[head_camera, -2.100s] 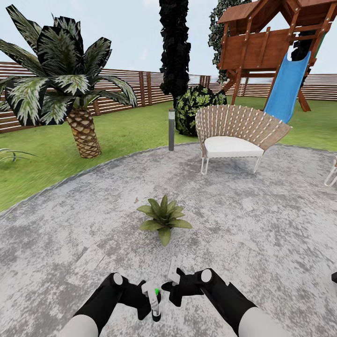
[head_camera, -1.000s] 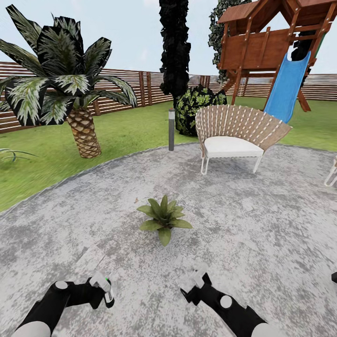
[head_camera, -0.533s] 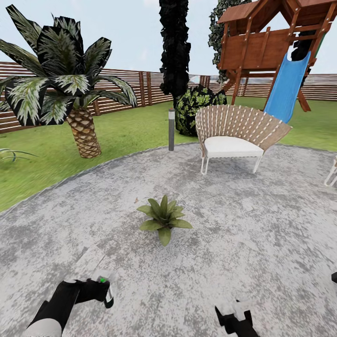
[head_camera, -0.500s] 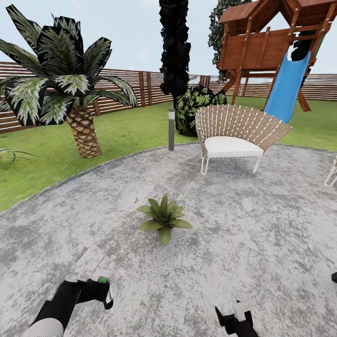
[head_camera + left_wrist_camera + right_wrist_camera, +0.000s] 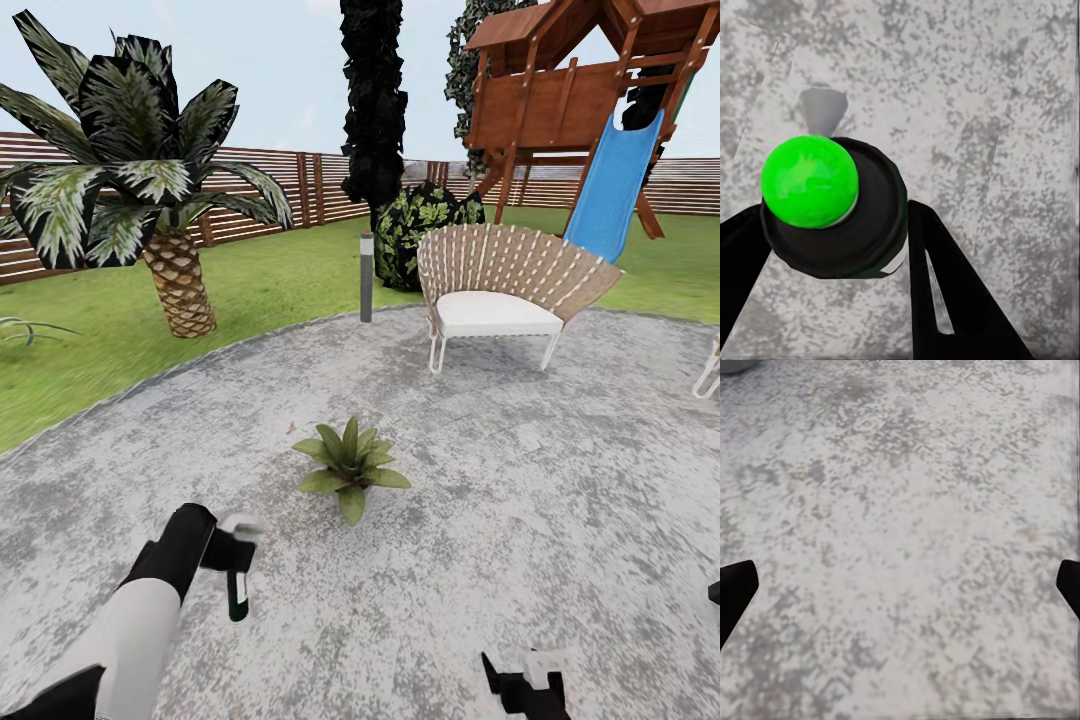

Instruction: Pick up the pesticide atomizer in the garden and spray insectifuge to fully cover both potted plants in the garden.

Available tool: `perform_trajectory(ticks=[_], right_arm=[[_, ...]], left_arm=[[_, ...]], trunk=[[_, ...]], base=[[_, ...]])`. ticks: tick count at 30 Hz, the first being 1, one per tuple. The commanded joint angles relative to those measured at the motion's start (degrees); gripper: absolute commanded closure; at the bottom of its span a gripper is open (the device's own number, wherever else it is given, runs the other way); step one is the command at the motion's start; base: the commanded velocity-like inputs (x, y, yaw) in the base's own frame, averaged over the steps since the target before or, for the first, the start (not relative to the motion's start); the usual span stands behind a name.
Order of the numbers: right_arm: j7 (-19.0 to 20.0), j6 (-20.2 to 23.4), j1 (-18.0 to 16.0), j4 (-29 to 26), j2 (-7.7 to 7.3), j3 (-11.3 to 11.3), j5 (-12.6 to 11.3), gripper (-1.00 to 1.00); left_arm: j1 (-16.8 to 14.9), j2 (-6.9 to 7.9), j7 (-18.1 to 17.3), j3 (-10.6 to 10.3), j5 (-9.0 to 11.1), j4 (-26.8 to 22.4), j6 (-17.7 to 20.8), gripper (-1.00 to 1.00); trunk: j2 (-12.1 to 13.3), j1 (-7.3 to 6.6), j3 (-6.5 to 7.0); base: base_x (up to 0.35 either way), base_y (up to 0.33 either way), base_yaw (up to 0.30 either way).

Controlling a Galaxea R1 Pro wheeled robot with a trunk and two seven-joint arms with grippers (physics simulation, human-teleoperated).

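Step in hand: I have the pesticide atomizer (image 5: 238, 592) up off the paving, so the pick-up looks done; I judge I am now bringing it toward the potted plant (image 5: 349, 464) to spray
Left gripper (image 5: 233, 553): clamped on the atomizer; in the left wrist view a black finger (image 5: 952, 292) sits on each side of its round body, topped by a bright green cap (image 5: 809, 180)
Atomizer's place: hanging from my left gripper, on the near left of the plant and apart from it, above the patio (image 5: 560, 480)
Right gripper (image 5: 527, 677): low at the picture's edge, on the near right of the plant, well apart; jaws spread wide with only bare paving between them
Next move, as I judge it: carry the bottle closer to the plant and turn its nozzle onto the leaves; the aim must take in the whole rosette
Hard to make out: which way the nozzle faces; the atomizer's label; the plant's pot under its leaves
Cut off: my right gripper, partly
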Motion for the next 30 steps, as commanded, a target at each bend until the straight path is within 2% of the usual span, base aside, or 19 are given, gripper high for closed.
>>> perform_trajectory(ticks=[1, 5, 9, 14, 16, 20, 21, 24, 30], right_arm=[[0.51, -0.13, -0.02, 0.04, 0.02, 0.17, -0.98, -1.0], [0.51, -0.12, -0.02, 0.0, 0.26, 0.18, -1.28, -1.0], [0.51, -0.12, -0.02, -0.03, 0.41, 0.18, -1.21, -1.0], [0.51, -0.12, -0.02, -0.04, 0.49, 0.18, -1.16, -1.0], [0.51, -0.12, -0.02, -0.01, 0.5, 0.18, -1.16, -1.0], [0.51, -0.12, -0.02, -0.02, 0.5, 0.18, -1.17, -1.0], [0.43, -0.12, -0.02, -0.04, 0.16, 0.09, -1.5, -1.0], [0.43, -0.12, -0.02, -0.04, 0.15, 0.09, -1.51, -1.0], [0.43, -0.12, -0.02, -0.04, 0.15, 0.09, -1.51, -1.0]], left_arm=[[-0.22, -0.4, -0.54, 0.3, -0.77, -0.1, 0.63, 1.0], [-0.34, -0.75, -0.55, 0.19, -0.87, 0.23, 1.54, 1.0], [-0.38, -0.97, -0.55, -0.52, -0.99, 0.51, 7.05, 1.0], [-0.59, -1.05, -0.55, -6.77, -0.69, 0.82, 9.71, 1.0], [-0.61, -1.05, -0.6, -8.43, -0.57, 0.91, 10.38, 1.0], [-0.61, -1.16, -0.82, -9.1, -0.5, 1.58, 10.66, 1.0], [-0.57, -1.68, -0.9, -9.32, -0.48, 4.28, 10.71, 1.0], [-0.56, -1.74, -0.9, -9.32, -0.49, 4.29, 10.71, 1.0], [-0.4, -1.74, -0.9, -9.32, -0.5, 4.3, 10.71, 1.0]], trunk=[[-0.02, -0.01, -0.05], [-0.02, -0.01, -0.05], [-0.02, -0.01, -0.05], [-0.02, -0.01, -0.05], [-0.02, -0.01, -0.05], [-0.02, -0.01, -0.05], [-0.02, -0.01, -0.05], [-0.02, -0.01, -0.05], [-0.02, -0.01, -0.05]], base=[[0.013, 0.0, 0.0], [0.191, 0.058, 0.0], [0.309, 0.109, 0.0], [0.319, 0.111, -0.054], [0.314, 0.101, -0.202], [0.31, 0.068, -0.268], [0.013, 0.0, -0.291], [0.005, 0.0, -0.281], [0.0, 0.0, -0.049]])
